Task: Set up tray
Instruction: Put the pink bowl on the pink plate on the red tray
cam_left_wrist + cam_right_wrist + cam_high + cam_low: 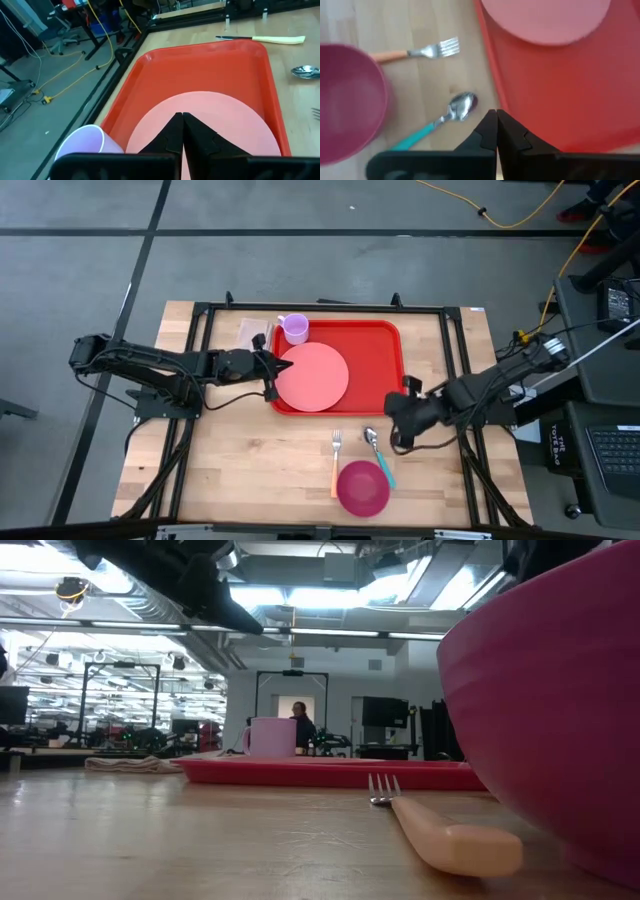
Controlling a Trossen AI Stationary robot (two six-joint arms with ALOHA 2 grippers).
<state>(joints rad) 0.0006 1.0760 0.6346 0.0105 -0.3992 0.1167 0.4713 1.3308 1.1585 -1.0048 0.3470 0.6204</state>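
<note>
Tray (375,355) sits between both grippers, touching neither. You see the left gripper (182,131) shut and empty above the pink plate (312,376); right gripper (496,131) shut and empty over the tray's edge. Only your low view shows the person (300,723) beyond the wooden desk (250,470).

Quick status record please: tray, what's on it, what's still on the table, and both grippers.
tray: red, at the table's far middle
on tray: pink plate
purple cup: at the tray's far left corner
off tray: fork, spoon, magenta bowl
left gripper: shut, over plate's left edge
right gripper: shut, empty, at tray's right near corner
</note>
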